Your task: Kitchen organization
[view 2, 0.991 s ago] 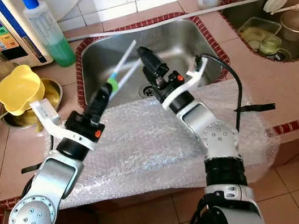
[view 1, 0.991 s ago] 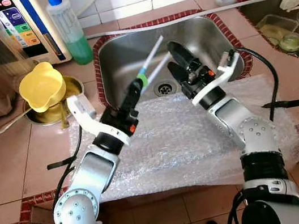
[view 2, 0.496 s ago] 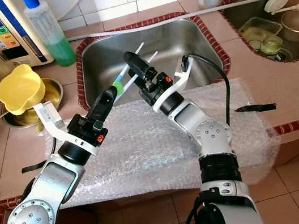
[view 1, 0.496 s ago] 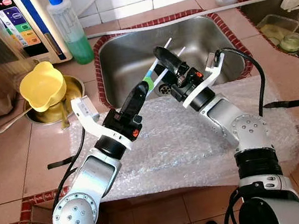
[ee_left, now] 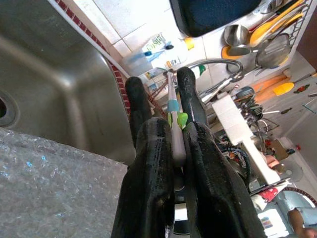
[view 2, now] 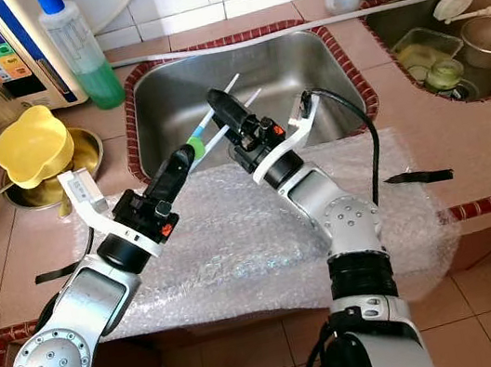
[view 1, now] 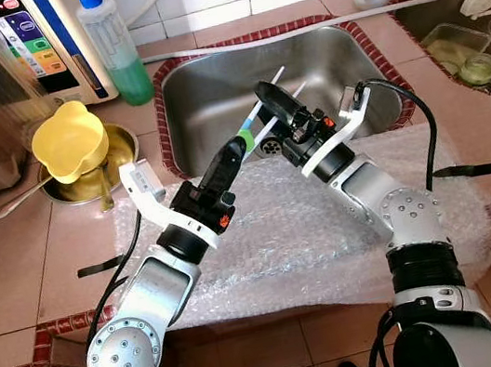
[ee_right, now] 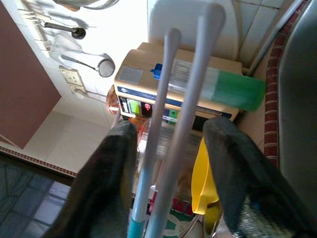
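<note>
While the left gripper pinches the toothbrushes near their lower ends, fingers pressed on the stems at the green-and-blue band, the right gripper stands spread around the same pair higher up. In the right wrist view two pale stems run up between the dark fingers with a gap on either side; no contact that I can see.

Long axis of the toothbrushes: slanting up and away from the left gripper toward the back of the sink, tips out over the basin. The right gripper sits just beyond the left along that axis, so both are on the same shafts, left lower, right higher. Both hover over the front rim of the sink, above the far edge of the bubble wrap spread on the counter.

Judgement: this looks like a hand-over, left to right. The right fingers are already astride the stems, so closing across the axis should catch both. Risk: two thin stems side by side may splay or slip when the left lets go.
</note>
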